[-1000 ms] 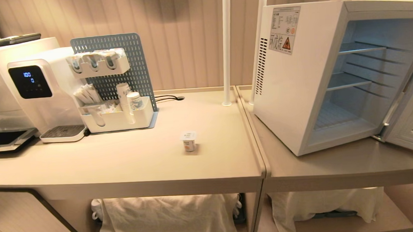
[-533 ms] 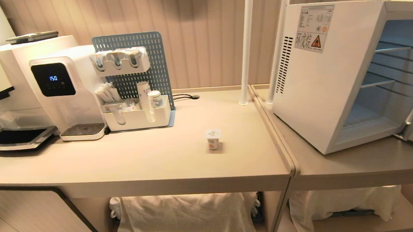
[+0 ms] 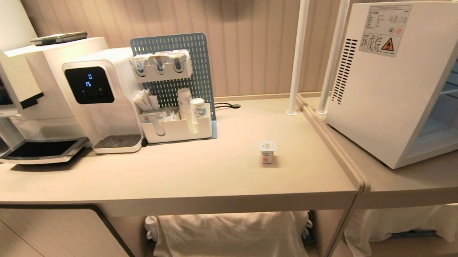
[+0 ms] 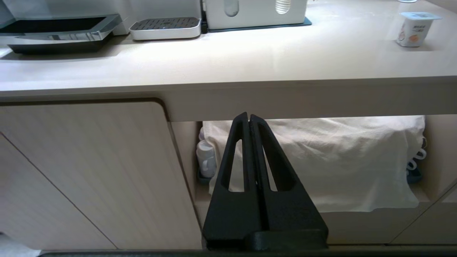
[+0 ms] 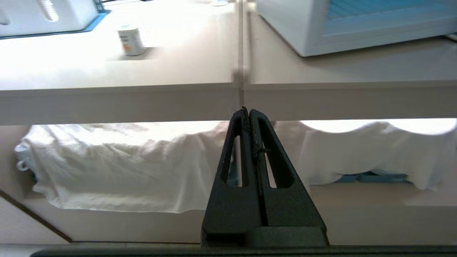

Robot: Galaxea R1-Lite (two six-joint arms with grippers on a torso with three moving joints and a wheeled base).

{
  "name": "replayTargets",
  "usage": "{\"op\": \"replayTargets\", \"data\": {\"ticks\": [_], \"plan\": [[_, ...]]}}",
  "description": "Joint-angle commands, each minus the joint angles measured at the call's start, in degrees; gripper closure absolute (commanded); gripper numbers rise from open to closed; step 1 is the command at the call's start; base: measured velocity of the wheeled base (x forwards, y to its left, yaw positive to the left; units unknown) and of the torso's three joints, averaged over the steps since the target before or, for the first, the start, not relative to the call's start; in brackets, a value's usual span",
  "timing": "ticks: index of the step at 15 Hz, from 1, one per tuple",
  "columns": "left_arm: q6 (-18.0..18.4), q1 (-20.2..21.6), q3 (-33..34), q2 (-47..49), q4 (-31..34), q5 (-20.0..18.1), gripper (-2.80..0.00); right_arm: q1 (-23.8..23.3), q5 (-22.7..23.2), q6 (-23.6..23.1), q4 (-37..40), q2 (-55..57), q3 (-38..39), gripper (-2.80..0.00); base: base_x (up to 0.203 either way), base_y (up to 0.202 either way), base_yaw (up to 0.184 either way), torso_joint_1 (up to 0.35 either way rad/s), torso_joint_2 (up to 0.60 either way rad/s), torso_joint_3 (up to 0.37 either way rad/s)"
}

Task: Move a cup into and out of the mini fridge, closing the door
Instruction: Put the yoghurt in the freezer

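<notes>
Both pairs of jaws are pressed fully together and hold nothing; the left gripper (image 4: 249, 116) hangs below the counter's front edge, before a pale cabinet door (image 4: 89, 171) and a white cloth (image 4: 339, 160) draped under the counter; the right gripper (image 5: 249, 110) hangs at the same low level, in line with the seam where the counter (image 3: 177, 177) meets the neighbouring table (image 3: 409, 182); neither arm shows in the head view. Taking the mini fridge (image 3: 386, 90) as the landmark: it stands on that neighbouring table, vented side toward the counter, its pale blue interior exposed; the cup (image 3: 267, 152) stands upright on the counter to the fridge's left, well apart from it, lid on; farther left of the fridge, against the wall, sit a blue pegboard organiser (image 3: 173, 88) with stacked paper cups (image 3: 191, 107) and a white water dispenser (image 3: 96, 95); two white poles (image 3: 299, 52) rise just beside the fridge's vented side.
</notes>
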Motion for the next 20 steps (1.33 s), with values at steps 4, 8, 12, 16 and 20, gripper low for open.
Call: {"op": "replayTargets", "data": {"ticks": [4,8,12,16,20], "plan": [[0.0,0.0,0.0,0.1,0.0,0.0,0.0,0.0,0.0,0.0,0.0,0.1,0.0,0.0,0.0,0.19,0.001,0.002,0.0,0.006],[0.3,0.0,0.0,0.1,0.0,0.0,0.0,0.0,0.0,0.0,0.0,0.1,0.0,0.0,0.0,0.186,0.003,0.001,0.0,0.001],[0.4,0.0,0.0,0.1,0.0,-0.1,0.0,0.0,0.1,0.0,0.0,0.1,0.0,0.0,0.04,0.082,0.005,0.0,0.0,0.006],[0.2,0.0,0.0,0.1,0.1,0.0,0.0,0.0,0.0,0.0,0.0,0.1,0.0,0.0,0.019,0.018,0.0,0.001,0.0,0.001],[0.3,0.0,0.0,0.1,0.1,0.0,0.0,0.0,0.0,0.0,0.0,0.1,0.0,0.0,0.0,0.0,0.0,0.0,0.0,0.0]]}}
